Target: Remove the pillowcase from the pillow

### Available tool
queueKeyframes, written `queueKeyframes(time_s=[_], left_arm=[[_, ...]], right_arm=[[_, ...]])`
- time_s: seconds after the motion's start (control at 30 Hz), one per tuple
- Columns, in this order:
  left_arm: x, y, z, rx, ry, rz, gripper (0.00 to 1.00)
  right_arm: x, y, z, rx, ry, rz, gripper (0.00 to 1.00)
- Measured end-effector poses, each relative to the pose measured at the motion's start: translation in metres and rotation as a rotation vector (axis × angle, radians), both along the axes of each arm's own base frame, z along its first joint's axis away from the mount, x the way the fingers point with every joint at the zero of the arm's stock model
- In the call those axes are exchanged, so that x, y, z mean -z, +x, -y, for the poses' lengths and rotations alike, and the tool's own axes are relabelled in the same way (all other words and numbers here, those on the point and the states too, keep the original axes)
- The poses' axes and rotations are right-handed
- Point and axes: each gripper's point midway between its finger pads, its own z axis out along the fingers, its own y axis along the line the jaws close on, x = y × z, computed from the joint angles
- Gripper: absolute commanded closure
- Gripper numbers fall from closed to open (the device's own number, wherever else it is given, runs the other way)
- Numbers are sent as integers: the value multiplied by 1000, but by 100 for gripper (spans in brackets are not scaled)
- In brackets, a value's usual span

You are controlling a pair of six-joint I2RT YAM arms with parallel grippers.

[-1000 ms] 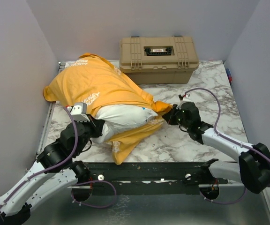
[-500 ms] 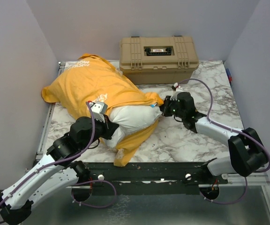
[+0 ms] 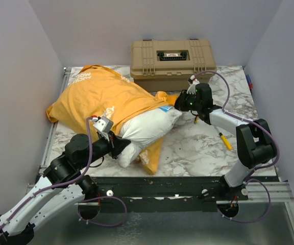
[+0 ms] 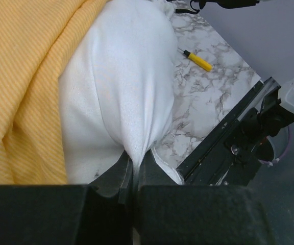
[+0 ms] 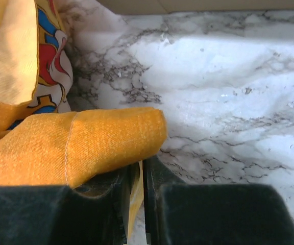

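Note:
The orange-yellow pillowcase [image 3: 98, 97] with white lettering covers the far left part of the white pillow [image 3: 147, 126], whose near end sticks out bare. My left gripper [image 3: 120, 145] is shut on a pinch of the pillow's white fabric [image 4: 121, 102] at its near corner. My right gripper [image 3: 178, 104] is starting to open at the pillowcase's open hem [image 5: 86, 145] near the tan toolbox. In the right wrist view a printed coloured patch of the pillowcase [image 5: 50, 61] shows at the upper left.
A tan toolbox [image 3: 172, 64] stands at the back of the marble table [image 3: 203, 148]. A yellow screwdriver [image 3: 225, 141] lies on the table right of centre, also in the left wrist view [image 4: 200, 60]. Grey walls enclose left, back and right.
My right gripper has pulled the pillowcase hem back and up toward the toolbox. My left gripper has drawn the pillow's corner slightly nearer. More white pillow is bare, and the yellow screwdriver now shows.

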Motion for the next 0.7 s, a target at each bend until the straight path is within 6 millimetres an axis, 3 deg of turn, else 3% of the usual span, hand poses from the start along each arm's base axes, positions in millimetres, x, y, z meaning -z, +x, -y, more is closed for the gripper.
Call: queueKeyframes(time_s=[0.13,0.3,0.5,0.7], left_arm=[[10,-1,4,21,15,-15,100],[22,7,17,42,36,-43,100],[32,24,41,69,59,-69,100],[42,36,62,122,120,-79,100]], right_arm=[[7,-7,0,-52,5,-28,69],[-3,-17,-2,-93,11,-2,53],[-26,-33,15,-56,-27,44,27],[-57,-47,42,41,-89,116,24]])
